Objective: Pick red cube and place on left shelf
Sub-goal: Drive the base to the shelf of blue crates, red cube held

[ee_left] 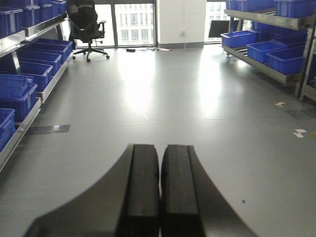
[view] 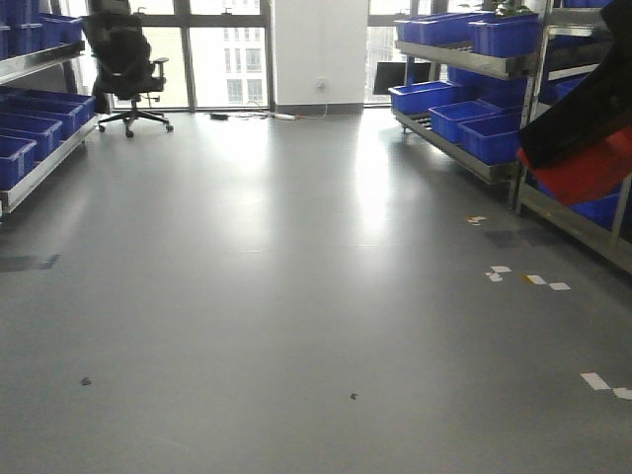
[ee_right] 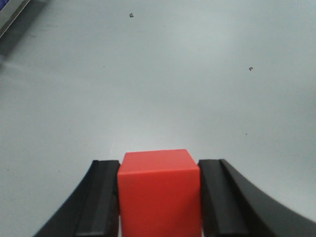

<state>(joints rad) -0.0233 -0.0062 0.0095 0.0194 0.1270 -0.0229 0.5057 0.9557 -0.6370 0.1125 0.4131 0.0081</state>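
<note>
Though glossy, grey floor [ee_right: 148, 74] under red cube [ee_right: 159, 190].

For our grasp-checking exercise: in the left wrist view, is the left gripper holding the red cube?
No, the left gripper has its fingers pressed together with nothing between them.

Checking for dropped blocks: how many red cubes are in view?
1. The red cube sits clamped in the right gripper over the floor; the red blur at the front view's right edge looks like the same one. Others could hide inside the blue crates.
</note>
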